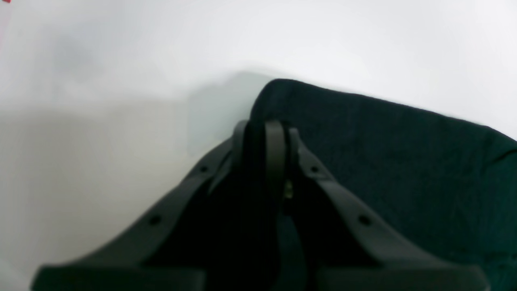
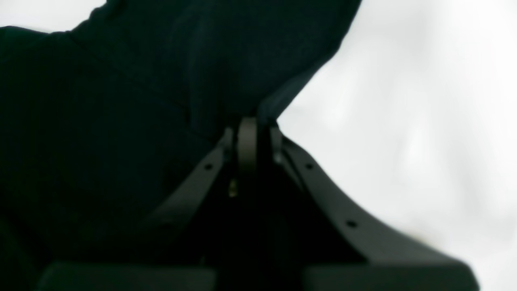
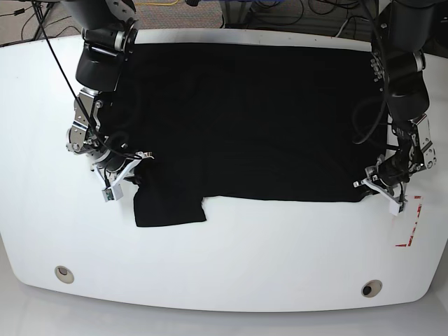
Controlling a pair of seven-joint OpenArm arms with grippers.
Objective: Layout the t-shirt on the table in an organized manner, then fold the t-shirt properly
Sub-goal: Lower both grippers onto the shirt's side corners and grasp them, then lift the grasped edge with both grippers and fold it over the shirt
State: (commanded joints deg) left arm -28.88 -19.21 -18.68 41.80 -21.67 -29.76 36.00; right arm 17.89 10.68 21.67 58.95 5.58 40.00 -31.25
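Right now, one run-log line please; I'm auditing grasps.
left gripper: closed on t-shirt edge | right gripper: closed on t-shirt edge | t-shirt: on table

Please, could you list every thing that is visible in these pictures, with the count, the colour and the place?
t-shirt: one, black, spread on the table
table: one, white, under the t-shirt
round holes: two, grey, near the table's edge at the base view's bottom
red marking: one, red, base view's right side
cables: several, mostly black, base view's top
robot arms: two, black and light, at the shirt's two sides, fingers on its cloth
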